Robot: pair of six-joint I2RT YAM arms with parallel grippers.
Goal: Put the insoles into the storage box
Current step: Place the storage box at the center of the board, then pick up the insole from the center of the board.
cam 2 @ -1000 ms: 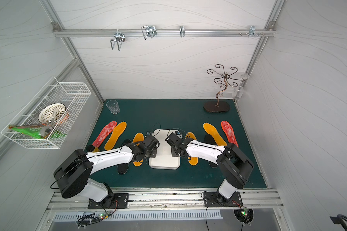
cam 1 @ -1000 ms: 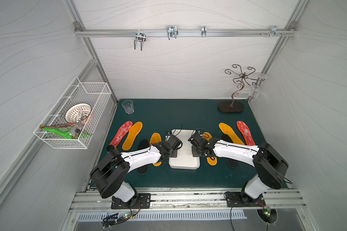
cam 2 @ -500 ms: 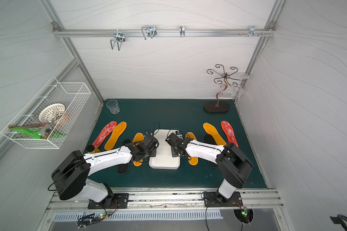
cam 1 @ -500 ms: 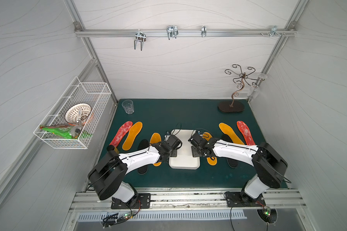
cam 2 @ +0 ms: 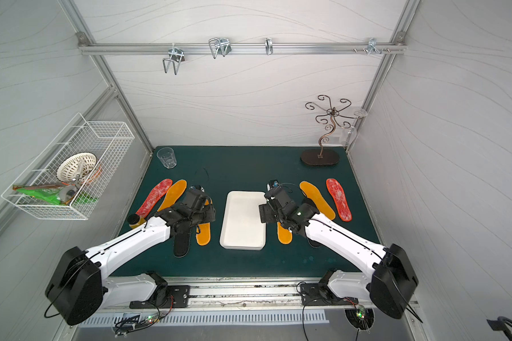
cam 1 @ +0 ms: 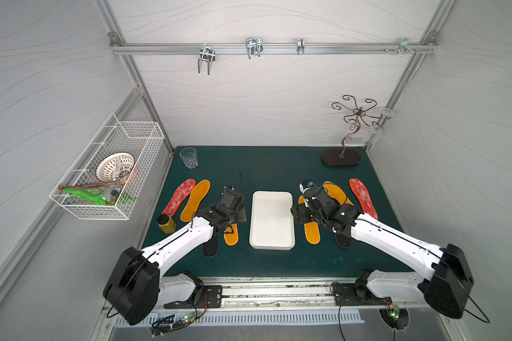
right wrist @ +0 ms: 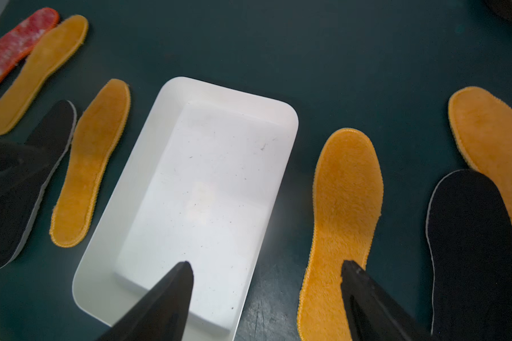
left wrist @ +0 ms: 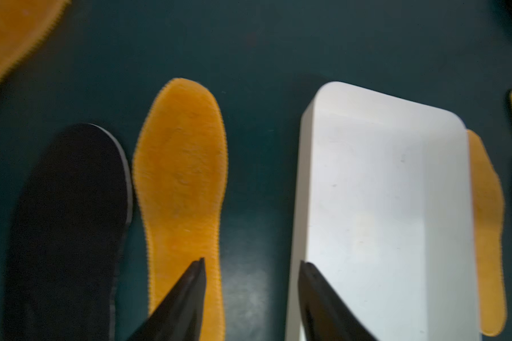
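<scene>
Left gripper [left wrist: 252, 262] and right gripper [right wrist: 265, 264]: fingers apart, empty, each straddling the gap between the empty storage box [right wrist: 189, 183] and the nearest orange insole [right wrist: 346, 206]. All insoles lie on the mat [right wrist: 337, 59]. Risk: a descending finger strikes the box wall, shifting it.

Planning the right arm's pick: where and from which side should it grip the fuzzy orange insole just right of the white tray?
Probably across the narrower heel half of the fuzzy orange insole, from straight above. It lies flat on the dark green mat, so no edge offers a sideways catch, and the shallow white plastic tray crowds one long edge.
</scene>
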